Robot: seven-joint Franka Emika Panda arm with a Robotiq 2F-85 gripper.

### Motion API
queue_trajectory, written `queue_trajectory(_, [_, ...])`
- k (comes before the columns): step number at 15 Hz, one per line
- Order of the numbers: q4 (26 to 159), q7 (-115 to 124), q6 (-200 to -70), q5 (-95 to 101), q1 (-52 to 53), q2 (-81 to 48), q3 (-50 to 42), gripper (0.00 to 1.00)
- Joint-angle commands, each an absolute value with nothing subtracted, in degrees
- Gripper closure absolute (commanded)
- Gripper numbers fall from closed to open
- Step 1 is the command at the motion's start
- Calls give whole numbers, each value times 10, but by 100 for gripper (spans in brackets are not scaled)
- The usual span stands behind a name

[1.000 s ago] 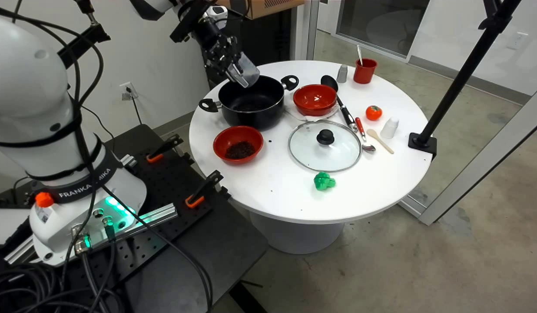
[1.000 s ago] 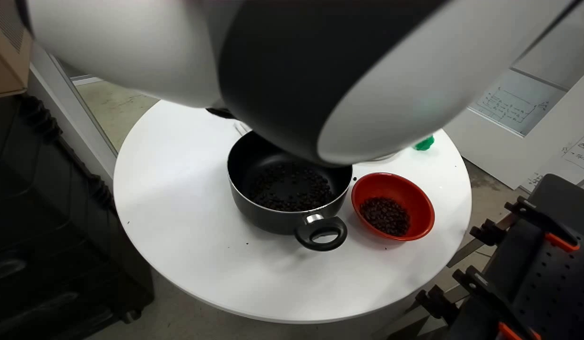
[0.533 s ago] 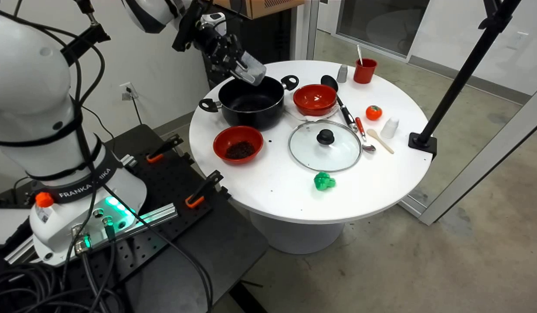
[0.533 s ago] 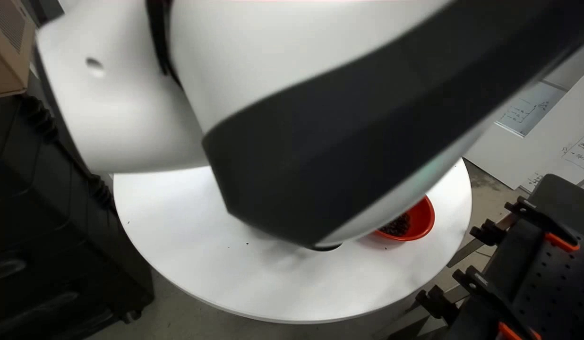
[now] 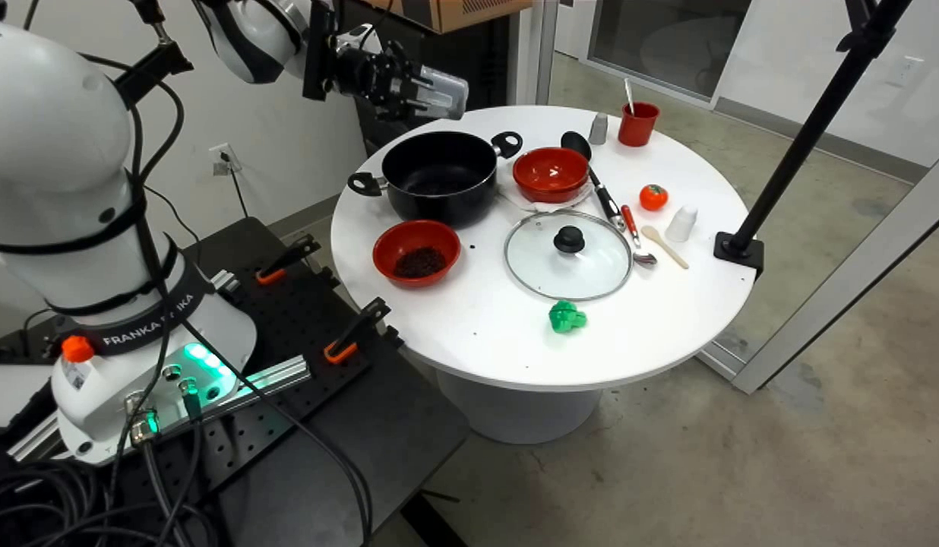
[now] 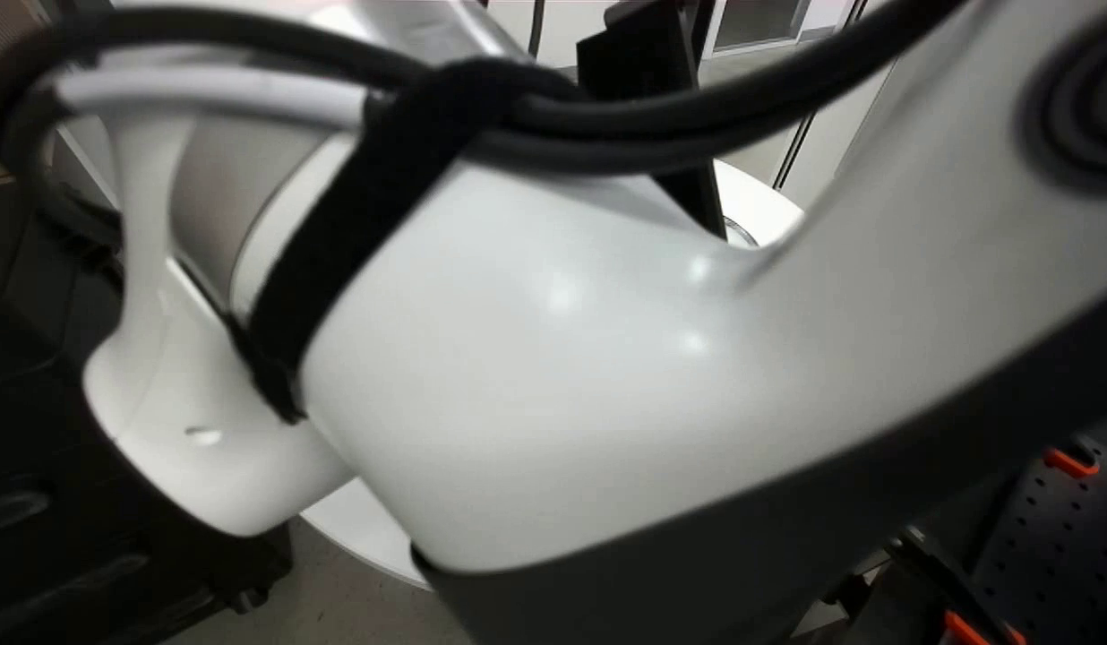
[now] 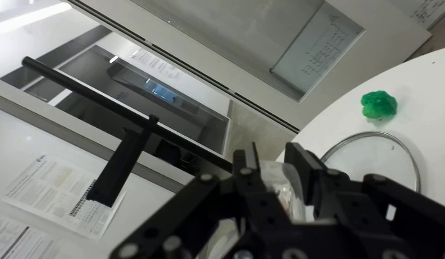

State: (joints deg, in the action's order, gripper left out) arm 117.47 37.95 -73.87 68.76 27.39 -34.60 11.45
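My gripper (image 5: pixel 420 93) is shut on a clear plastic cup (image 5: pixel 448 96), which lies almost on its side in the air. Both hang above the far rim of a black two-handled pot (image 5: pixel 443 205) whose inside looks dark. In the wrist view the fingers of my gripper (image 7: pixel 272 149) stand apart on either side of the see-through cup (image 7: pixel 280 169). Close by the pot, a red bowl (image 5: pixel 387 262) contains dark beans. The arm (image 6: pixel 553 376) blocks nearly the whole table in an exterior view, and the gripper is hidden there.
On the round white table (image 5: pixel 469 349) are red bowls (image 5: pixel 549 195), a glass lid (image 5: pixel 538 262), green broccoli (image 5: pixel 567 317), a tomato (image 5: pixel 653 197), a black ladle (image 5: pixel 576 144), a red cup (image 5: pixel 638 128) and shakers. A black pole (image 5: pixel 811 129) rises at the table's edge.
The gripper has lifted and turned, so the cup has gone from pointing down toward the pot to nearly level. The arm now covers the pot and bowl in an exterior view.
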Motion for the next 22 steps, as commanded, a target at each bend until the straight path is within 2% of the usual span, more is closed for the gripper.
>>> queue_trajectory(1, [1152, 395, -677, 721, 280, -377, 125, 93])
queue_trajectory(15, [1107, 426, -466, 803, 291, -446, 133, 93])
queue_trajectory(22, [1089, 427, -409, 832, 287, -479, 139, 93])
